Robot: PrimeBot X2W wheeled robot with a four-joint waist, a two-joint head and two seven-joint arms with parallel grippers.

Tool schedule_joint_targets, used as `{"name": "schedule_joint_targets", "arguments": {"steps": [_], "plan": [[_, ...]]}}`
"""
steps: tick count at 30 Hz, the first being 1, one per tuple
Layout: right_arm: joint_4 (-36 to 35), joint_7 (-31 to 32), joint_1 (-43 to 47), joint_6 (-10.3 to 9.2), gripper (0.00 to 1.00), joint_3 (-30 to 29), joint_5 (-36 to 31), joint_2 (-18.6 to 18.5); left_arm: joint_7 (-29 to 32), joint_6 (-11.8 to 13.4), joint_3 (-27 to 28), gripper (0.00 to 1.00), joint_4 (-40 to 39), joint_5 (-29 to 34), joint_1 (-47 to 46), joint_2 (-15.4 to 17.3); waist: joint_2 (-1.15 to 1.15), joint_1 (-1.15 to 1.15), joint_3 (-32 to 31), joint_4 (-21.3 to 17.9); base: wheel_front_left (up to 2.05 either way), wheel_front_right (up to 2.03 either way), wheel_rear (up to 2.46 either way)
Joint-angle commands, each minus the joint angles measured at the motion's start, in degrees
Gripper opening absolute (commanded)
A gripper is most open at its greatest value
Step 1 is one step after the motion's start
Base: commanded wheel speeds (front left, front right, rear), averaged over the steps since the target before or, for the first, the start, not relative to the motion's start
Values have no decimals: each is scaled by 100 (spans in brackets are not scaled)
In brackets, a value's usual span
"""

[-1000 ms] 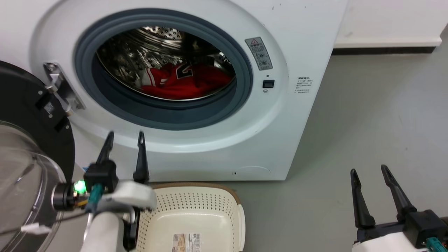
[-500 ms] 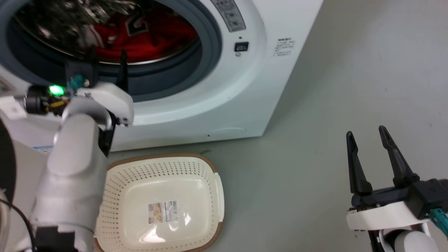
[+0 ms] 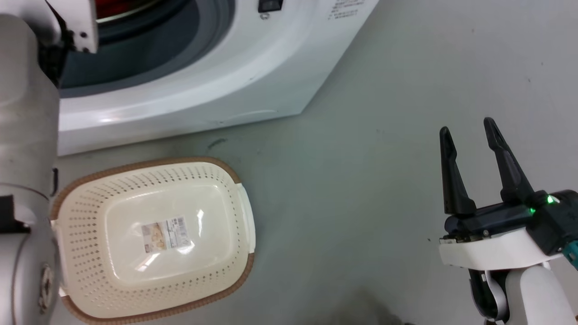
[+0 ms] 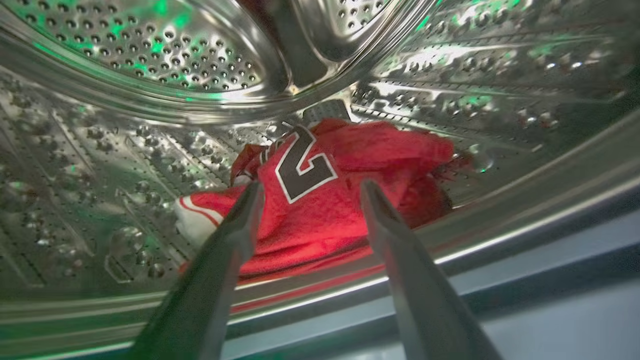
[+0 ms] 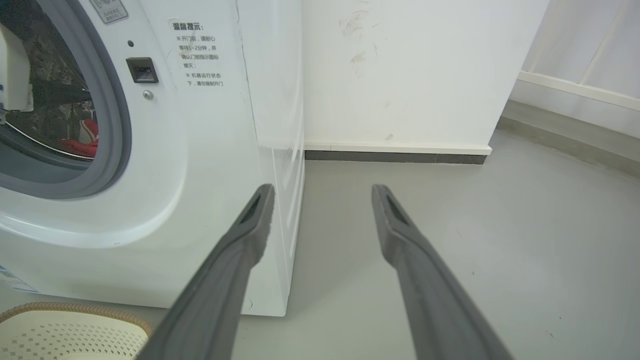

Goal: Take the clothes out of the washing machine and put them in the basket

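Left gripper (image 4: 311, 185) inside the washing machine (image 4: 150, 65), fingers spread, nothing grasped; the clothes (image 4: 390, 150) lie just beyond its tips. Right gripper (image 3: 467, 126) spread, empty, above floor (image 3: 361, 180).

Washer (image 3: 180, 99) cropped at top edge, left arm (image 3: 27, 135) covers its opening. Jersey (image 4: 320, 200) inside washer: only a "2" shows, remainder lost in folds. Washer-front print (image 3: 345, 9) too small to read.

Ahead of the left hand (image 4: 310, 184) the way to the clothes (image 4: 325, 220) in the drum (image 4: 150, 65) is open, with the steel lip (image 4: 525, 220) and grey ring (image 4: 550, 282) just below the fingers (image 4: 220, 260). The basket (image 3: 216, 180) is open from above, but the left forearm (image 3: 22, 135) overlaps its left rim. Bare floor (image 3: 361, 203) surrounds the right hand (image 3: 467, 126).
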Motion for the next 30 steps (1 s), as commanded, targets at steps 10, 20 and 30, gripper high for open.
{"name": "schedule_joint_targets", "arguments": {"steps": [10,20,30], "plan": [[-192,-11,-410,-4,100,67,243,11,1210,-74,-405,100,475,78,-1341,346,0,-1,1044,-383,0,0,0],[-288,-11,-607,-4,100,68,383,11,2155,-79,-638,100,702,-249,-1921,566,0,-1,1543,-441,0,0,0],[-251,-11,-704,-4,100,40,387,11,2149,-82,-960,1,727,-417,-1875,606,0,-1,1638,-393,0,0,0]]}}
